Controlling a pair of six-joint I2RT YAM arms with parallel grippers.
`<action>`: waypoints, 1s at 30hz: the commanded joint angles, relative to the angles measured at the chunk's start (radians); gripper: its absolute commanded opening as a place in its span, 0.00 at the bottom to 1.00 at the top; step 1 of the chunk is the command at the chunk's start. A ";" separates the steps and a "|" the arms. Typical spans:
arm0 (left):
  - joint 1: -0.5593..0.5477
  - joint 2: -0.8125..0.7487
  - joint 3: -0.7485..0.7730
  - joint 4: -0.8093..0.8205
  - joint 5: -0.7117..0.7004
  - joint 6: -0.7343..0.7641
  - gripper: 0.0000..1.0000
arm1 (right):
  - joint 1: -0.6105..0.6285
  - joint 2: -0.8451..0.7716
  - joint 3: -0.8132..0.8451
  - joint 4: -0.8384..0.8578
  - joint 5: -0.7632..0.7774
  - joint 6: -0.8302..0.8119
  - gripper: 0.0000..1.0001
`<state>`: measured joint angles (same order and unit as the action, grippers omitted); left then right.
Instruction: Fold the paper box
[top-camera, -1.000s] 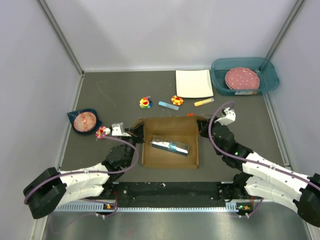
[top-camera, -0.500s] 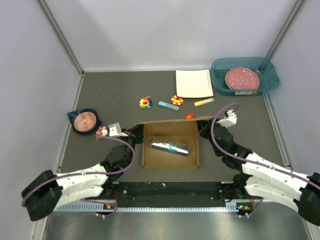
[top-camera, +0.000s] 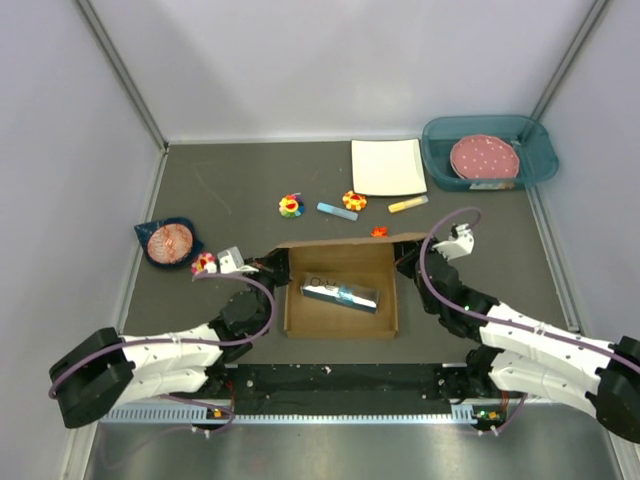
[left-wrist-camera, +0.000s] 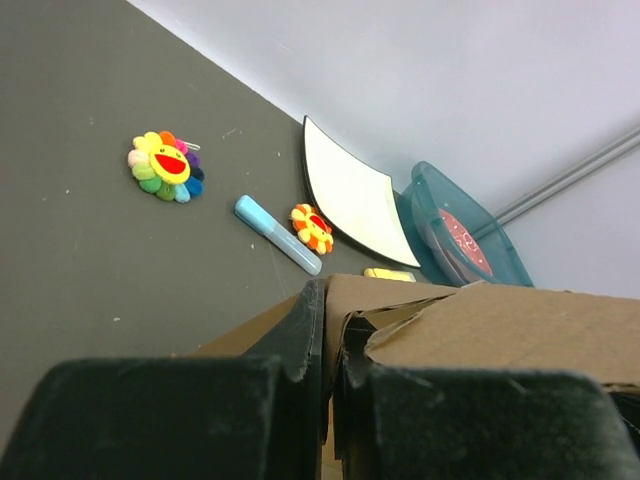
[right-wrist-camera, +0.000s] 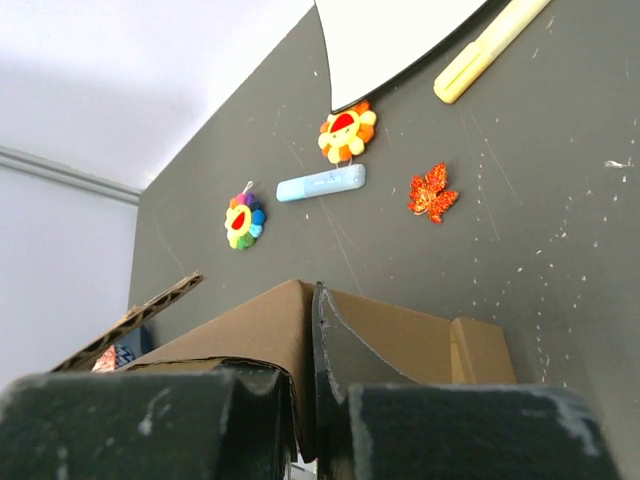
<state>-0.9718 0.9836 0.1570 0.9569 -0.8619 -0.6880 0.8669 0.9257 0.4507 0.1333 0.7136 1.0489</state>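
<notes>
The paper box (top-camera: 340, 316) is brown cardboard, lying open in the middle of the table with a small silvery packet (top-camera: 341, 293) inside. Its far lid flap (top-camera: 345, 241) is raised. My left gripper (top-camera: 270, 262) is shut on the flap's left corner, and the cardboard (left-wrist-camera: 480, 320) runs between its fingers (left-wrist-camera: 300, 345) in the left wrist view. My right gripper (top-camera: 406, 258) is shut on the right corner, where the brown flap (right-wrist-camera: 250, 335) sits pinched against a finger (right-wrist-camera: 345, 350) in the right wrist view.
Beyond the box lie two flower toys (top-camera: 291, 206) (top-camera: 354, 200), a blue marker (top-camera: 336, 211), a yellow marker (top-camera: 407, 204), a small red leaf (top-camera: 379, 231) and a white square plate (top-camera: 387, 166). A teal bin (top-camera: 488, 150) holds a pink plate. A dark bowl (top-camera: 168, 242) sits left.
Both grippers have tilted the far lid flap slightly toward the box. The left wrist turned a little in place; so did the right wrist.
</notes>
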 joint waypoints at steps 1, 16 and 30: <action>-0.015 0.021 -0.066 -0.044 -0.032 -0.068 0.00 | 0.029 0.053 -0.142 -0.326 -0.077 0.137 0.00; -0.036 -0.178 -0.214 -0.260 -0.046 -0.088 0.00 | 0.057 -0.080 -0.216 -0.472 -0.078 0.164 0.00; -0.093 0.007 -0.182 -0.029 -0.146 0.023 0.00 | 0.086 -0.084 -0.236 -0.272 0.012 0.060 0.00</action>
<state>-1.0653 0.9024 0.0998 0.9493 -0.9089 -0.7006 0.9382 0.8017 0.3405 0.1658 0.7723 1.0756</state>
